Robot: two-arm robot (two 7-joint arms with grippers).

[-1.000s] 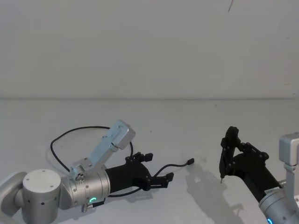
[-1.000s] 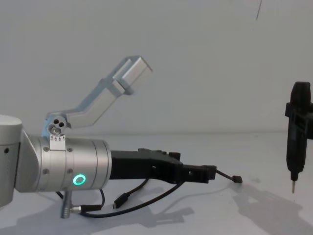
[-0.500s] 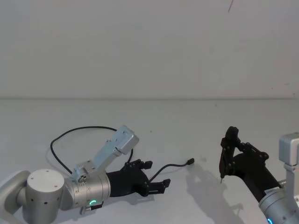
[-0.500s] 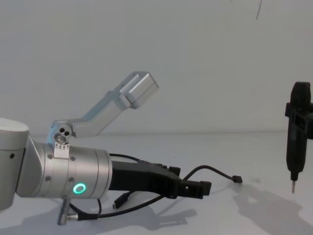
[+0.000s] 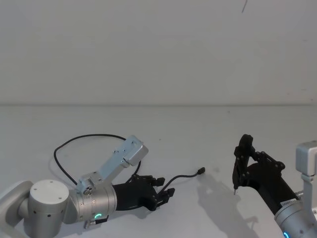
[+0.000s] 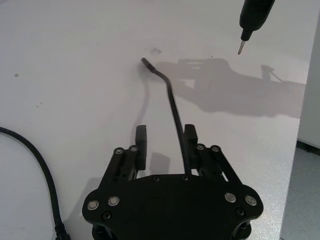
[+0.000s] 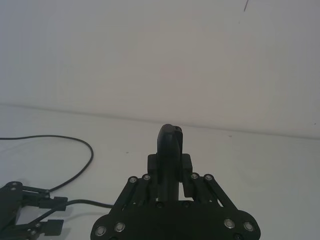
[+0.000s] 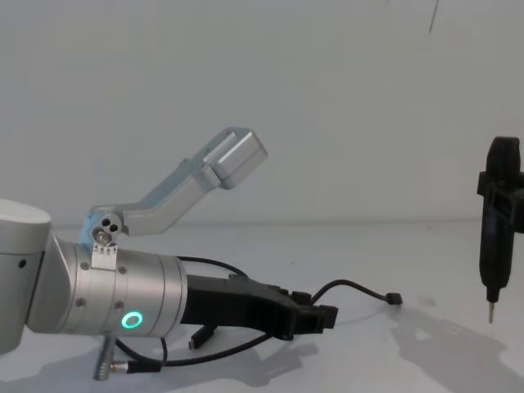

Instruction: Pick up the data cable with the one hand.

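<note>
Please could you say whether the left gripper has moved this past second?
Yes. The left gripper has sunk toward the white table and drawn back from the parked right gripper holding a black metal-tipped tool, its fingers narrowing around the thin black data cable.

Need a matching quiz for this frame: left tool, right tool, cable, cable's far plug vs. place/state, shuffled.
Things:
1. left tool
2. right tool
3. cable
4. far plug

Places/states:
A. raised at the right, shut on a black metal-tipped tool
B. on the table, between the two tools
C. low over the table, open, straddling the cable
D. loops at the robot's left, then runs between two fingers

Pairs: 1-C, 2-A, 3-D, 4-B
</note>
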